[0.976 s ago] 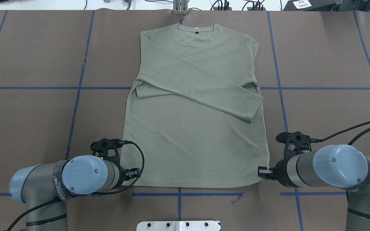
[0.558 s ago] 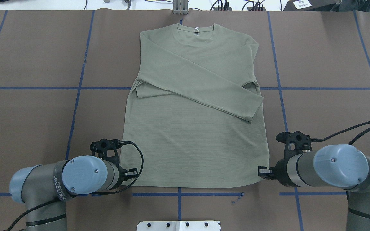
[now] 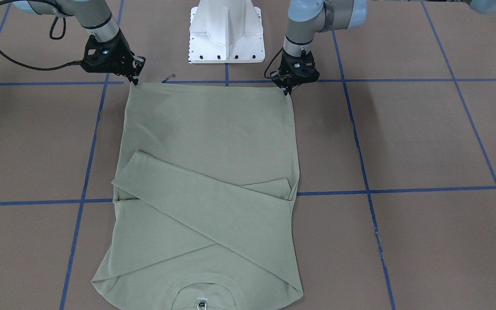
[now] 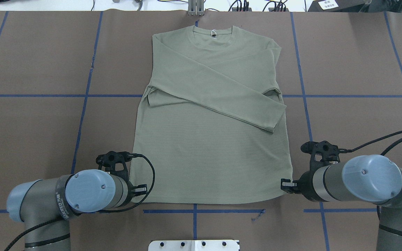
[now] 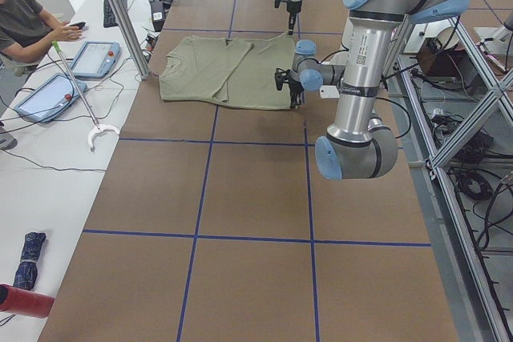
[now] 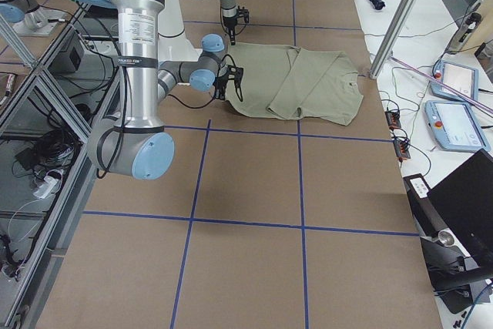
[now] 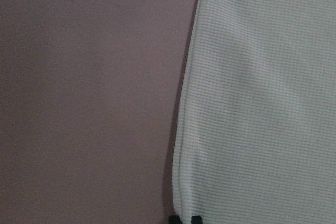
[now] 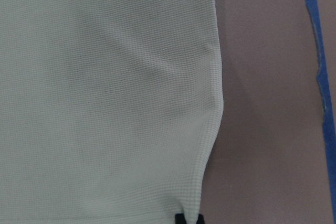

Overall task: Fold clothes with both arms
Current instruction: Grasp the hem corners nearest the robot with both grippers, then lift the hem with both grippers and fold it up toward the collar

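Note:
The sage-green long-sleeved shirt lies flat on the brown table, neck at the far edge and both sleeves folded across its chest. My left gripper sits at the hem's near-left corner. In the left wrist view its fingertips stand close together on the shirt's edge. At the near-right hem corner is my right gripper, with its tips pinched on the cloth in the same way. The front-facing view shows the left gripper and the right gripper down on the two hem corners of the shirt.
The white pedestal base stands just behind the hem, between the arms. Blue tape lines grid the table. A person sits at a side table with tablets beyond the shirt's neck, near a metal post.
Both arms have barely moved. The shirt's hem corners are where they were; the rest of the shirt lies as before.

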Controlling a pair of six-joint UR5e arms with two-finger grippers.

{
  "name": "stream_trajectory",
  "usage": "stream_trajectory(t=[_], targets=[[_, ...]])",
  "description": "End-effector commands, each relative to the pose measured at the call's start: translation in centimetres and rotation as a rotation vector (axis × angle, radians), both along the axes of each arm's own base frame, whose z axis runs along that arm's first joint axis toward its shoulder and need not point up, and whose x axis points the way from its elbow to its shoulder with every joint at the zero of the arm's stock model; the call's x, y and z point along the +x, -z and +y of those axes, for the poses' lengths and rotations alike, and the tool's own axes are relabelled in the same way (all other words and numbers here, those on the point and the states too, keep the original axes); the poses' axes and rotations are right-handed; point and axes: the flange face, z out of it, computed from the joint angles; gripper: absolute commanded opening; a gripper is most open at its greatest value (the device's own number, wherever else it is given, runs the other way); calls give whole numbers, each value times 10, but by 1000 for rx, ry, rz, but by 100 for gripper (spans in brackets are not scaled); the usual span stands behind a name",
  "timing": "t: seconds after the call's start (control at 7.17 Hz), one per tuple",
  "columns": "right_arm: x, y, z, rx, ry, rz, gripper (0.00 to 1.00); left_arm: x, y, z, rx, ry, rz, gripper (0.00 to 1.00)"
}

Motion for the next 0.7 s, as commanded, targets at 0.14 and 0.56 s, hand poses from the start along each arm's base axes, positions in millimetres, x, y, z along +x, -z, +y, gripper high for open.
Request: stream_trajectory(t=[0.14,0.56], targets=[[13,14,5,-17,26,-34,0,-43,43,16,-3,-17,-28,0],[47,52,44,-142,230,-148,0,-82,86,91,-7,-155,-46,0]])
